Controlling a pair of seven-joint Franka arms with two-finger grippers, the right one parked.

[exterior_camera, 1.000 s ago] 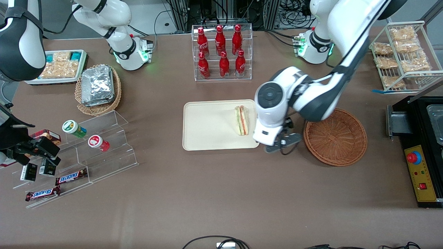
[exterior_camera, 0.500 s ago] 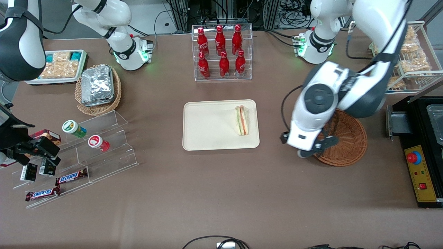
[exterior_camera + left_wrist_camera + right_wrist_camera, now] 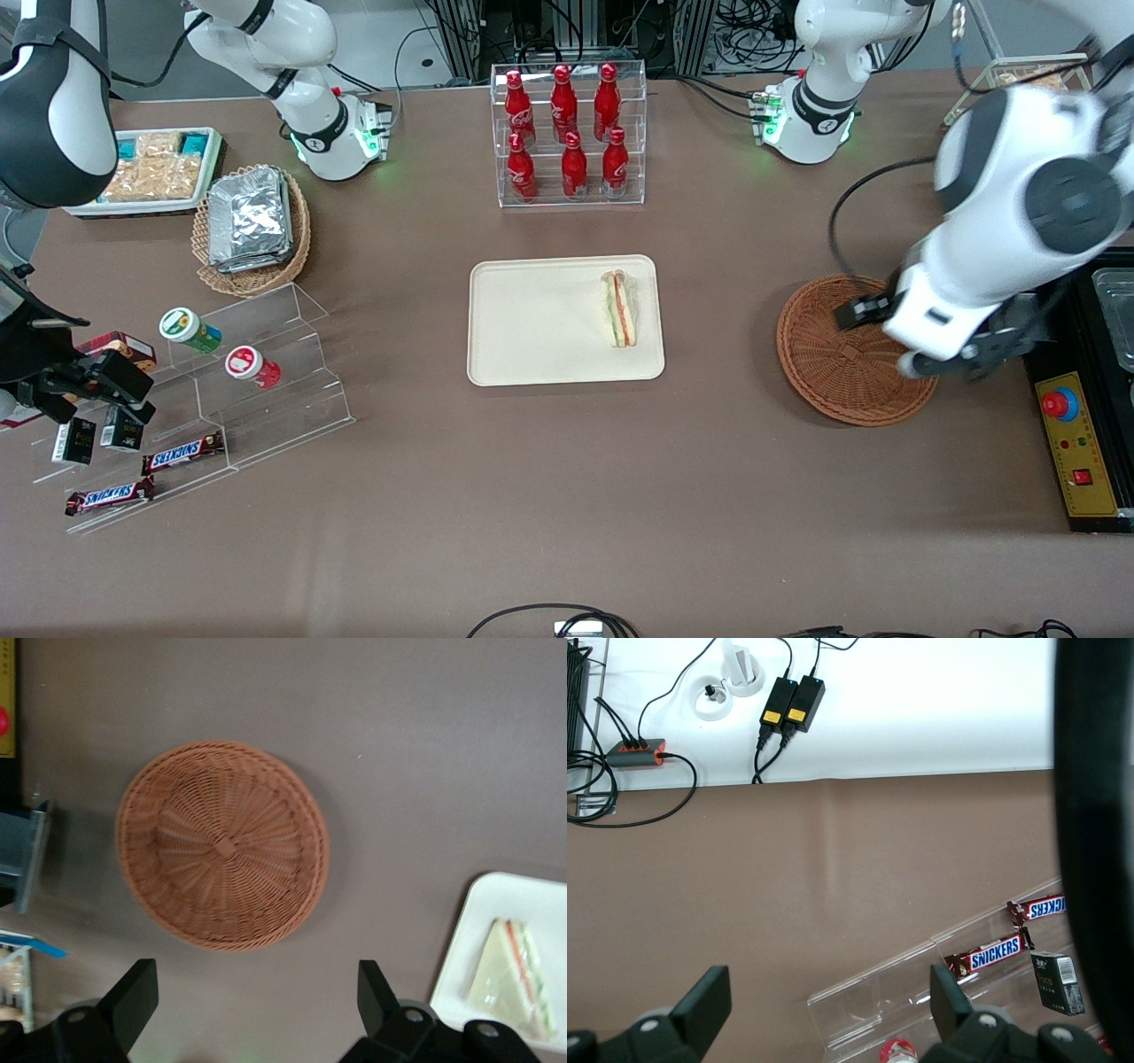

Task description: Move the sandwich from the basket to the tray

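The gripper [image 3: 252, 1001] hangs high with its fingers [image 3: 133, 992] spread wide and nothing between them; the basket [image 3: 842, 354] sits below it, while the sandwich [image 3: 619, 307] lies well apart on the tray [image 3: 532, 337]

Brown table [image 3: 549, 496] — tray [image 3: 532, 328], basket [image 3: 842, 372], bottle rack [image 3: 569, 133] directly on it.

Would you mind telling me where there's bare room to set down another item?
Most of the tray is bare; the sandwich lies at its edge nearest the basket, which holds nothing. The open tool hangs above the basket. The acrylic steps have bare room too.
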